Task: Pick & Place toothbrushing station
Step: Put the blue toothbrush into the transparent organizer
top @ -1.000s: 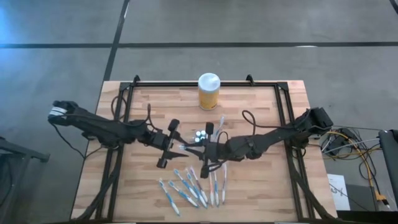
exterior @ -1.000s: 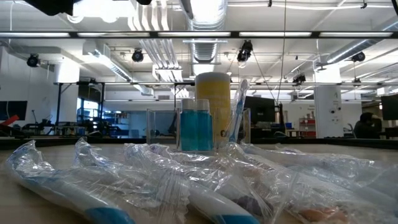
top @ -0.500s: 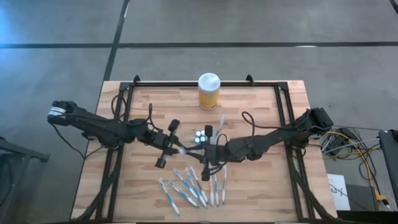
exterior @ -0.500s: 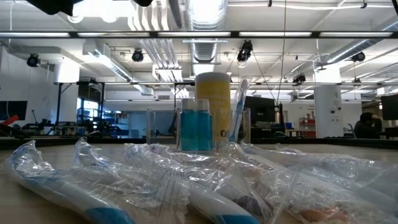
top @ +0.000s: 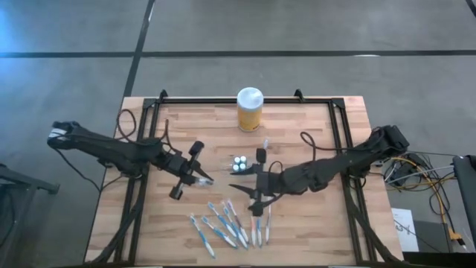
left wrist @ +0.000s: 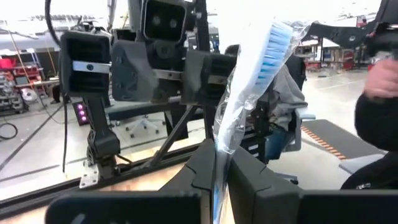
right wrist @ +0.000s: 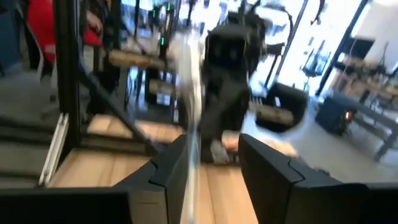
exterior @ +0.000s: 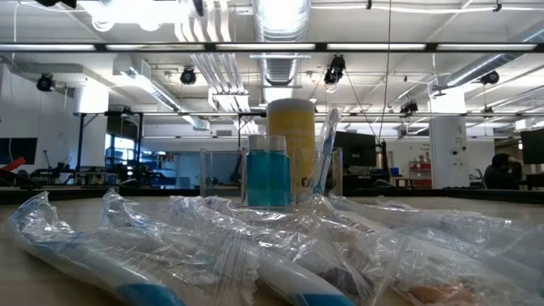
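The clear holder (top: 238, 162) stands mid-table with blue fill and white-capped tubes (exterior: 268, 177); one toothbrush (exterior: 325, 149) leans in it. Several wrapped blue-and-white toothbrushes (top: 230, 227) lie on the near part of the table (exterior: 255, 255). My left gripper (top: 202, 179), left of the holder, is shut on a wrapped toothbrush (left wrist: 249, 93). My right gripper (top: 256, 192) hovers open just near of the holder, above the loose brushes. Its wrist view is blurred, and a pale streak (right wrist: 189, 112) stands beside one finger. My left gripper (left wrist: 216, 163) pinches the wrapped toothbrush's handle (left wrist: 217, 146) between its two fingers, through the clear wrap. The fingers lie about level, pointing toward the table's right, across the handle. The brush stands upright, bristle head (left wrist: 273, 50) on top, lifted clear of the table.
A yellow jar with a white lid (top: 250, 109) stands at the far middle, behind the holder (exterior: 291, 144). A black frame (top: 338, 126) runs along the table's left, right and far sides. Bare wood lies at the near left and near right.
The two grippers, close together beside the holder, have parted. My left gripper has drawn toward the table's left edge, rising a little, and the wrapped toothbrush has gone with it. My right gripper has backed toward the near right without the brush.
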You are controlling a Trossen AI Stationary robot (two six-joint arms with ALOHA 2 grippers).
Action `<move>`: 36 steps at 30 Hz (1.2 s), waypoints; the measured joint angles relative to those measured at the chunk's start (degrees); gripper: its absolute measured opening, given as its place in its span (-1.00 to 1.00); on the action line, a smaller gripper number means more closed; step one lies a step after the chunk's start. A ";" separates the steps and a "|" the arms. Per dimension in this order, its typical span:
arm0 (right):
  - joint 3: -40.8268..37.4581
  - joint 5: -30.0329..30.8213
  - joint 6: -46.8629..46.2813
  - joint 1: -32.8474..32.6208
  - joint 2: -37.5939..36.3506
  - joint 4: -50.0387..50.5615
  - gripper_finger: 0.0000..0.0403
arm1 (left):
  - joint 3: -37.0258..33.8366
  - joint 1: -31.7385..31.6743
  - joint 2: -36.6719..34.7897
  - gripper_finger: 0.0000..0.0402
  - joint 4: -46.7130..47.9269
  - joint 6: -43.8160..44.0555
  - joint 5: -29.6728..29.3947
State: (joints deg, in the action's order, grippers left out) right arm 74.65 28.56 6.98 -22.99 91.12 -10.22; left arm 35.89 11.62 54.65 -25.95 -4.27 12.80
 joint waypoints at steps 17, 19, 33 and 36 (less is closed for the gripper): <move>-19.78 -2.34 -0.85 -1.92 -13.16 -10.49 -0.78 | -18.50 -6.68 -17.21 -0.86 -5.84 2.22 -8.51; -26.26 -6.70 -0.72 -0.97 -17.02 -20.30 -0.88 | -20.30 -7.54 -18.00 -0.87 -6.32 2.31 -7.69; -56.96 -11.82 -10.99 9.03 -46.07 -29.96 -0.96 | -23.99 -9.31 -18.16 -0.88 -8.77 4.19 -7.41; -61.51 -11.87 -11.30 9.07 -49.41 -33.27 -0.96 | -23.88 -9.31 -17.61 -0.88 -10.23 4.15 -6.62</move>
State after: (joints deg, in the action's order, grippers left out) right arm 13.14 16.68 -4.32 -13.92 41.71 -43.48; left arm 12.01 2.31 37.04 -36.18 -0.12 6.18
